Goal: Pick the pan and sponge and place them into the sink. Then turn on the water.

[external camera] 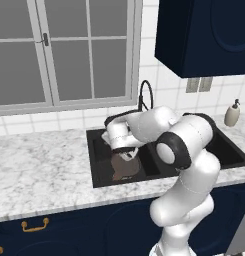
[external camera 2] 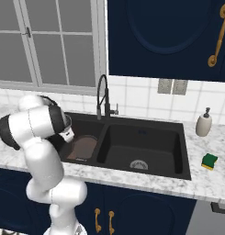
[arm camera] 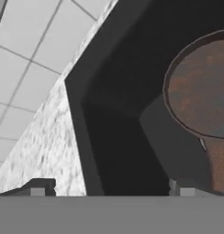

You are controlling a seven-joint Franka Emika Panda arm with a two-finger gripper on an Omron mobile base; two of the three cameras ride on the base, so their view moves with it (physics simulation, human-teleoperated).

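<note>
1. The pan point(external camera 2: 83, 147) lay in the sink's point(external camera 2: 187, 170) left basin, a round, dark-brown, matte disc with a thin raised rim.
2. In the hand view its brown handle point(arm camera: 218, 164) ran from the bowl toward the bottom edge of that picture; the far end was cut off, so the hole could not be seen.
3. The gripper point(arm camera: 111, 189) hung over that basin, jaws spread wide and holding nothing, one dark tip above the speckled counter point(external camera: 39, 170) and the other beside the handle.
4. The sink was matte black and rectangular, with a silver drain point(external camera 2: 138, 164) in the right basin and a black arched tap point(external camera 2: 102, 97) behind the divider.
5. The green, yellow-edged sponge point(external camera 2: 209, 161) sat on the marble right of the sink, near a cream soap dispenser point(external camera 2: 203, 123).
</note>
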